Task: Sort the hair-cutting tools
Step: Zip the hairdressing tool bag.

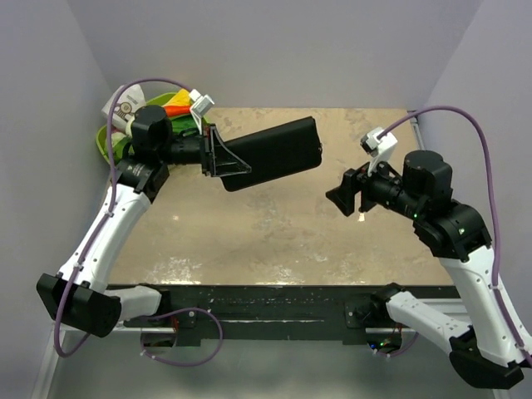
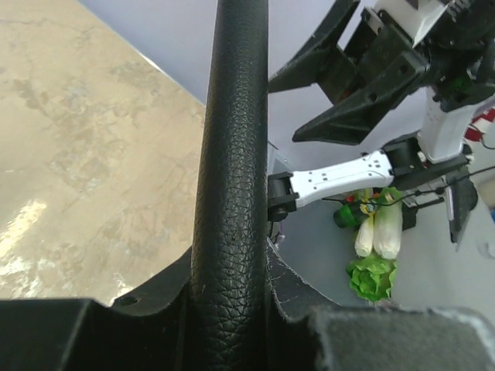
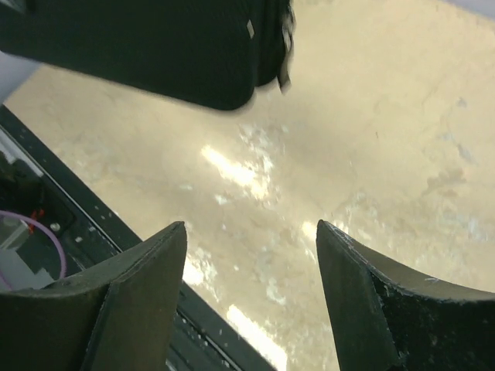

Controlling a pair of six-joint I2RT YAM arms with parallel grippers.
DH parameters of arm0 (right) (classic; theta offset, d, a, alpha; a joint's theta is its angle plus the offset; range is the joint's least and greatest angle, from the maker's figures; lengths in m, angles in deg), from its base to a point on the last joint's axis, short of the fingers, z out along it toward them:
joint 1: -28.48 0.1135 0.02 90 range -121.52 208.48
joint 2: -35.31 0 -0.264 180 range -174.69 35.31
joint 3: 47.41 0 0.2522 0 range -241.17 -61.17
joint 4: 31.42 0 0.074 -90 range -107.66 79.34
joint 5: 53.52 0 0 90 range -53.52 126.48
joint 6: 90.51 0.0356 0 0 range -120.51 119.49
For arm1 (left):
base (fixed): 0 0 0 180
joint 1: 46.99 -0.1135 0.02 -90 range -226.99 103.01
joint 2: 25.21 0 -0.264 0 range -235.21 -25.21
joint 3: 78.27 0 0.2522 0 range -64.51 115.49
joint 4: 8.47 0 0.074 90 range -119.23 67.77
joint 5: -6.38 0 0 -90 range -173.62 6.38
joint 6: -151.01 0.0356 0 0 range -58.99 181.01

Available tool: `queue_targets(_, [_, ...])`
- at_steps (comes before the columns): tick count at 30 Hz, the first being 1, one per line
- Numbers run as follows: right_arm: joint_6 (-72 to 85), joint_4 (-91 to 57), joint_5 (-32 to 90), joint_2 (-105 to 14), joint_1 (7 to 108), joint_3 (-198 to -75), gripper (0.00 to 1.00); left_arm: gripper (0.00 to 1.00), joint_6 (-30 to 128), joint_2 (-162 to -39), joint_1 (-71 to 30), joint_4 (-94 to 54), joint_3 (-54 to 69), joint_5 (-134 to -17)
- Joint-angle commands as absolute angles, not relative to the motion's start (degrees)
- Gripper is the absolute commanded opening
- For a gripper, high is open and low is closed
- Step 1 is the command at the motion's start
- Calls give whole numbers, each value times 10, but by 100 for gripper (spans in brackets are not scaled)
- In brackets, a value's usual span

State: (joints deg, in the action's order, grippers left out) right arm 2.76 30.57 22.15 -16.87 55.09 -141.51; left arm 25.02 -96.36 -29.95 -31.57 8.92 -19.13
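Note:
No hair-cutting tools show in any view. My left gripper [image 1: 218,158] is shut on one end of a flat black textured case [image 1: 274,154], holding it in the air above the back of the table. In the left wrist view the case [image 2: 232,154] runs edge-on straight up from between the fingers of the left gripper [image 2: 232,301]. My right gripper [image 1: 341,199] hovers open to the right of the case, apart from it, with nothing between its fingers. In the right wrist view the right gripper [image 3: 251,232] looks down on bare table, and the case [image 3: 155,46] hangs at the top left.
A green basket [image 1: 104,141] with colourful toy food stands at the back left corner, behind the left arm. Grey walls close in the table on three sides. The black base rail [image 1: 283,301] runs along the near edge.

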Motion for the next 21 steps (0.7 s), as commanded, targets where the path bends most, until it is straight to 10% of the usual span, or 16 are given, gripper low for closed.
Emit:
queue_targets(1, [32,336,275,-150,550,-1367,70,0,348,-976,-304,-520,178,-240])
queue_targets(21, [21,158,122,-211,556,-1222,65,0,331,-1006,-303,-857,327,-383])
